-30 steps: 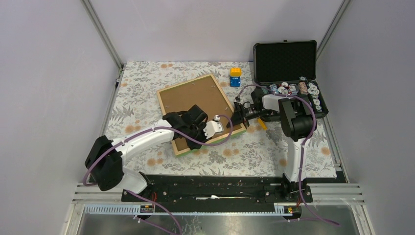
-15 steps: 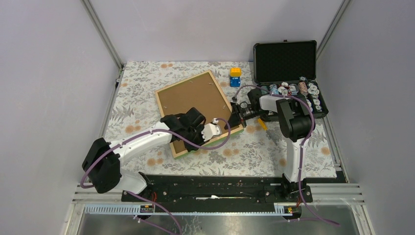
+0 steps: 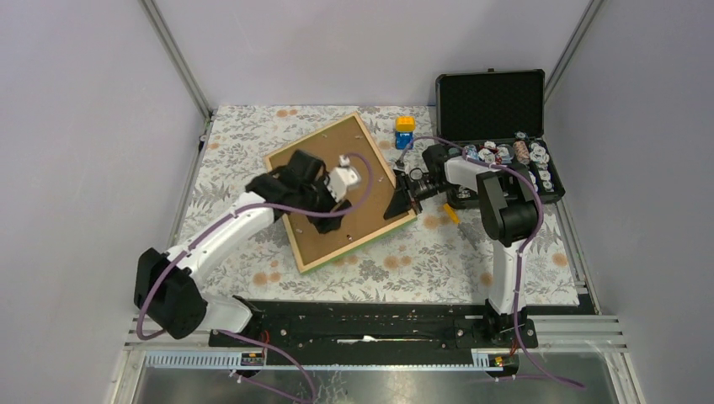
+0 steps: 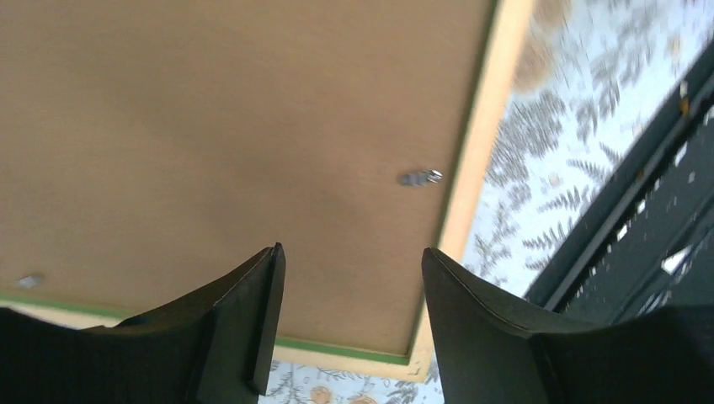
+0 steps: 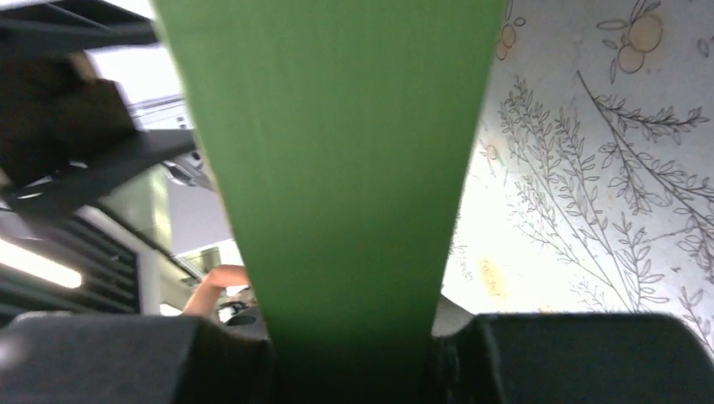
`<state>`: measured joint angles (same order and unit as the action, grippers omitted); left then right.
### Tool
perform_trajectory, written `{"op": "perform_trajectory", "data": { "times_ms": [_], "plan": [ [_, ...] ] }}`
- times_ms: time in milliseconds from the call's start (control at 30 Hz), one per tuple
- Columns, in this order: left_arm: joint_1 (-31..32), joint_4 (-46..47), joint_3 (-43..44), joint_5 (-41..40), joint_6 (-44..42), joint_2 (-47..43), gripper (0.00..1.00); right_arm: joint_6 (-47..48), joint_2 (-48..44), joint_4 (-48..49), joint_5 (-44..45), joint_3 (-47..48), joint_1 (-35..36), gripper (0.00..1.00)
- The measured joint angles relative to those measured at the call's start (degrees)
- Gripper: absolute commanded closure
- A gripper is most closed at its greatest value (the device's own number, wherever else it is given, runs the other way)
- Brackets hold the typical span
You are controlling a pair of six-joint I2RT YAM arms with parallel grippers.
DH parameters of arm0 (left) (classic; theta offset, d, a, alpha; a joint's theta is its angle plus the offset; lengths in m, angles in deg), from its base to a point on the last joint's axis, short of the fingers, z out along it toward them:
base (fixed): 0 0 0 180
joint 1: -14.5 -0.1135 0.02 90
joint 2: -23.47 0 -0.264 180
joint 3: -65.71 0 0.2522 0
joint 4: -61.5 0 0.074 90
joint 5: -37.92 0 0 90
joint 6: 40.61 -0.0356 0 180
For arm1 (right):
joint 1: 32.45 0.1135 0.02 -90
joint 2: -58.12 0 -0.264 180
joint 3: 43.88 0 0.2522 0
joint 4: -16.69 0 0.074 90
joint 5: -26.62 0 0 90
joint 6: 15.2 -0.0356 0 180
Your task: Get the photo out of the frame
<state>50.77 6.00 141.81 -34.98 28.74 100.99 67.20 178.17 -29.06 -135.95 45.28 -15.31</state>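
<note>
- Left pincer (image 4: 351, 252) has let go and moved to the lower middle of the frame (image 3: 370, 223), jaws wide over the brown back, holding nothing.
- Right pincer (image 3: 404, 198) has closed on the frame's green right border, tilting that edge up. The photo is hidden, presumably under the board, so freeing the back probably comes next.
- Floral counter (image 3: 438, 261); black case (image 3: 492, 101) upper right; pale walls.

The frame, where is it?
In the top view the frame rests back-up on the table, under the left hand, its right edge pinched by the right hand, near the black case.
</note>
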Motion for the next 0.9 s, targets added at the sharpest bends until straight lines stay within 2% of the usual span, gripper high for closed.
{"op": "perform_trajectory", "data": {
  "times_ms": [200, 433, 600, 733, 900],
  "plan": [
    [-11.28, 0.37, 8.57, 2.93, 2.29, -1.05, 0.18, 7.21, -1.44, -10.45, 9.35, 8.63, 0.81, 1.00],
    [-29.44, 0.26, 18.86, 8.92, 11.19, 1.77, 0.07, 10.34, -2.45, -22.97, 17.46, 19.52, 1.18, 1.00],
    [-38.91, 0.24, 26.99, 11.98, 16.81, 6.93, 0.05, 11.72, -2.45, -32.02, 23.98, 29.79, 1.20, 1.00],
    [-43.69, 0.31, 32.02, 12.63, 19.87, 10.12, 0.05, 14.08, -2.45, -37.64, 29.70, 39.04, 1.79, 1.00],
    [-48.70, 0.35, 33.90, 13.31, 22.45, 11.61, 0.04, 18.21, -2.45, -41.51, 38.25, 50.66, 4.37, 1.00]
  ]
}}
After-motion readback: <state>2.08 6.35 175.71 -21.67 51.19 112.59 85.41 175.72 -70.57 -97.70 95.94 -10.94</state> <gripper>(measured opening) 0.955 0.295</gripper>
